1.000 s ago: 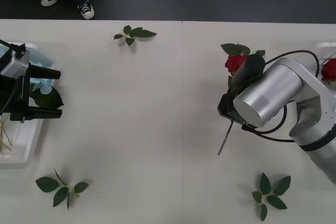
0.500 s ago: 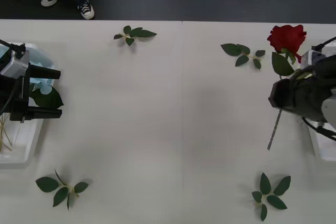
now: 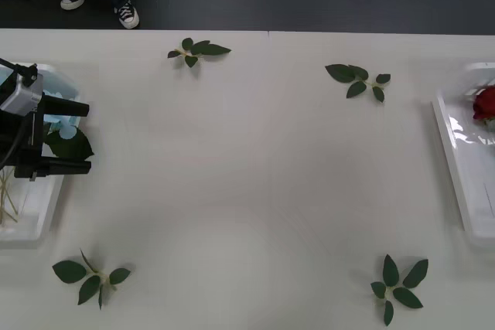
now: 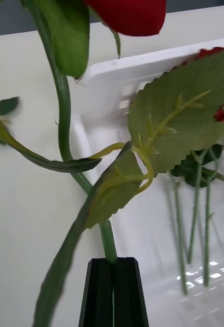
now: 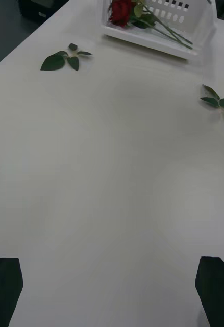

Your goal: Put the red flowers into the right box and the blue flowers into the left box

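Carried off the table's right side since half a second ago, the red rose (image 4: pixel 127 13) and the right arm are gone from the front view, where the rose was then held upright near the right edge. Its thin green stem (image 4: pixel 66 122) is now pinched low between the pressed-together black fingers of the right gripper (image 4: pixel 113 291), with the bloom held up over the rim of the right box (image 4: pixel 142 66). Other red flowers (image 3: pixel 485 103) are already lying in that box, their stems along its floor. The rose is judged light and top-heavy, its stem bendy and its leaves soft, so a hold low on the bare stem is suitable and some sway is to be expected on release. The left gripper (image 3: pixel 58 137) is parked with its fingers spread over the left box (image 3: pixel 46 226), where blue flowers (image 3: pixel 66 127) lie. Loose leaf sprigs (image 3: pixel 197 50) are scattered on the white table (image 3: pixel 247 175).
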Controlling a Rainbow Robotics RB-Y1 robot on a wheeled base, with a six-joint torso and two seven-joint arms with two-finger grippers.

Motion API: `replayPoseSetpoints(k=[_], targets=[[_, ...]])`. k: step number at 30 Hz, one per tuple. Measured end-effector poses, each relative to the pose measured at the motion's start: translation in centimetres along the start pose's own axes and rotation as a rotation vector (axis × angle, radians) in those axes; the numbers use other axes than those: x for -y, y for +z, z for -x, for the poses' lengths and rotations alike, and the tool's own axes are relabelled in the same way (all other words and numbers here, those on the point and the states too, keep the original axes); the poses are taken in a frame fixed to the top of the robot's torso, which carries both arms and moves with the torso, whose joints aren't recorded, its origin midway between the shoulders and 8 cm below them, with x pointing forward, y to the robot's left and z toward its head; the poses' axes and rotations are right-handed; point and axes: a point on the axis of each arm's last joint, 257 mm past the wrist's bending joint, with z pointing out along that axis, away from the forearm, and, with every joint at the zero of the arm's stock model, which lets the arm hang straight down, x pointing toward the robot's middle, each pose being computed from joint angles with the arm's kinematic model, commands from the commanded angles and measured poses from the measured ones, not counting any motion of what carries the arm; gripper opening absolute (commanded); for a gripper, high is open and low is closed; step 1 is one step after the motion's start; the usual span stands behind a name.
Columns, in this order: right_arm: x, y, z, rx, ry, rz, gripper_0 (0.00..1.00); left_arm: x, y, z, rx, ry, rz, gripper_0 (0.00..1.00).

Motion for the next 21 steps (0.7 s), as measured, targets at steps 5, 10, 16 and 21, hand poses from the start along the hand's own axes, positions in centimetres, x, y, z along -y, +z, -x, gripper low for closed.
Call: replayPoseSetpoints(k=[5,10,16,21], targets=[[5.4,1.7,0.7,0.008,0.033,-0.069,0.0,0.0,0.0,0.0,0.0,0.0,0.0,1.0],[10.4,3.9,0.4,-0.019,0.052,-0.142,0.0,0.0,0.0,0.0,0.0,0.0,0.0,1.0],[15.5,5.3,1.5,0.002,0.066,-0.216,0.0,0.0,0.0,0.0,0.0,0.0,0.001,1.0],[18.4,6.0,1.4,0.005,0.091,-0.254,0.0,0.0,0.0,0.0,0.0,0.0,0.002,1.0]])
